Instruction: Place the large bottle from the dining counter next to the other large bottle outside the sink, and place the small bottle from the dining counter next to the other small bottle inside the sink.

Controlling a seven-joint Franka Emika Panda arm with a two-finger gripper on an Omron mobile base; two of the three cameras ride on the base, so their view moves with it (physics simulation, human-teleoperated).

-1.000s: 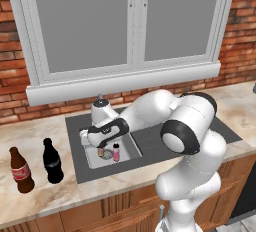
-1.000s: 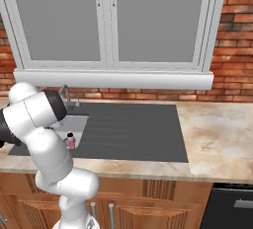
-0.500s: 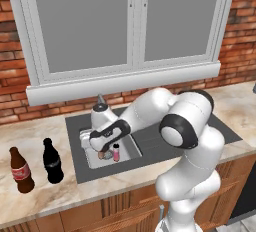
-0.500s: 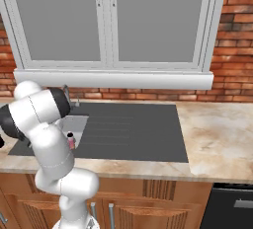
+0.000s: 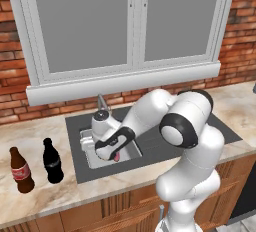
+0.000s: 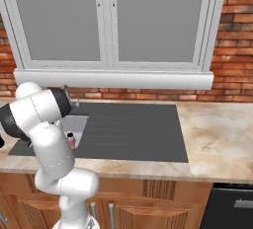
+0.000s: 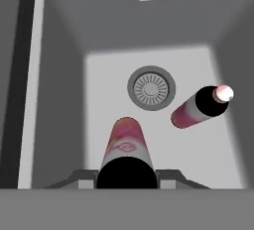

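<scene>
Small bottle, pink body and black cap end, sits pinched between the gripper fingertips in the hand view, hanging over the sink basin floor just short of the drain; a second small pink bottle with a black neck stands on the basin floor just to one side of the drain, apart from the held one.

Left base view: the gripper is lowered into the sink basin beside the faucet, a pink patch visible beneath it; two large bottles stand on the counter outside the sink, the black-capped dark bottle nearer the sink, the brown cola bottle beyond it, close together but not touching.

Right base view: the arm's bulk covers most of the sink; one small pink bottle shows upright at the basin edge.
</scene>
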